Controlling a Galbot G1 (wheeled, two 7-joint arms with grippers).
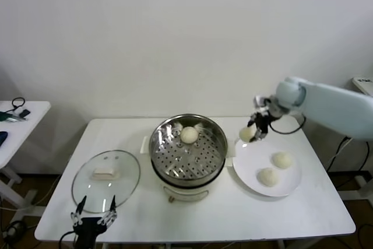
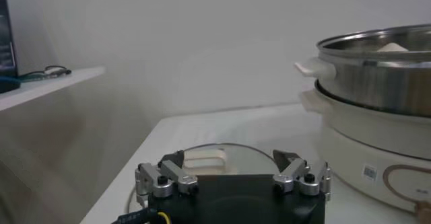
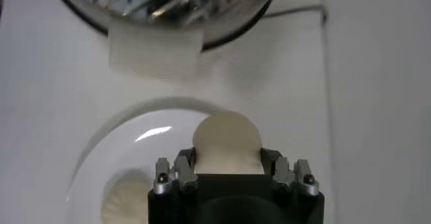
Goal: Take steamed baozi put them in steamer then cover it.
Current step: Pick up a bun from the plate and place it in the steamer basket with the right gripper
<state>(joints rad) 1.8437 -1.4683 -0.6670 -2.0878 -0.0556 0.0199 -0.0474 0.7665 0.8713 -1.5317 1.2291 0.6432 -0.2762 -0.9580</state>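
Gripping a smooth, round, cream-white baozi point(image 1: 246, 133) between its two fingers, the right tool point(image 1: 254, 130) hangs above the far left rim of the white plate point(image 1: 253, 172), in the gap between that plate and the steamer point(image 1: 188, 150); the right wrist view shows the bun point(image 3: 227, 142) bulging out past the dark metal fingers point(image 3: 178, 173), pinched from both sides, with the glossy plate below it. Two more baozi of the same matt, doughy look lie on the flat round plate: one point(image 1: 282, 160) toward its far right, one point(image 1: 268, 176) nearer the middle, close together but apart. A fourth baozi point(image 1: 189, 134) sits on the perforated steel tray inside the steamer, toward the far side. The steamer itself is a round, shiny stainless pot with mirror-like walls, set on a white base at the middle of the white table point(image 1: 233, 214), with the plate just to its right. To its left lies the cover point(image 1: 105, 180), a round clear glass lid with a thin metal rim and a cream oblong handle, resting flat on the table. Just near of the cover, at the table's near left edge, the left tool point(image 1: 93, 217) is parked with its fingers spread wide, holding nothing. A second white table point(image 1: 20, 122) stands at the far left, with black-handled scissors and small tools on it.
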